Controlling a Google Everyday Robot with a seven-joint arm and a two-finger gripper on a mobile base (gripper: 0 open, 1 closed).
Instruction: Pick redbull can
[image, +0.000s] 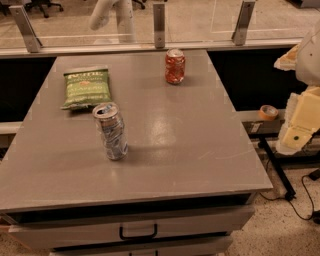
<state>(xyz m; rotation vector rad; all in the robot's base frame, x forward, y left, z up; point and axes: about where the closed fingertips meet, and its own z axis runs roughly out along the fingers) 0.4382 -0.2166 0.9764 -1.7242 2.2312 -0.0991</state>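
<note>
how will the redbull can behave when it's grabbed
The redbull can looks dented, so probably thin-walled and easily crushed. Tall and slim, it may tip if pushed. Its shiny metal may be slippery. The gripper hangs beyond the table, far right.

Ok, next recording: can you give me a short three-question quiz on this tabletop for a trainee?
1. Where is the gripper relative to the table?
2. Which item is nearest the table's front edge? A) redbull can B) orange-red soda can C) green chip bag
3. True or false: the redbull can lies on its side.
Key: 1, off the table's right side, at the right edge of the view, touching nothing on it; 2, A; 3, false, it stands upright.
</note>
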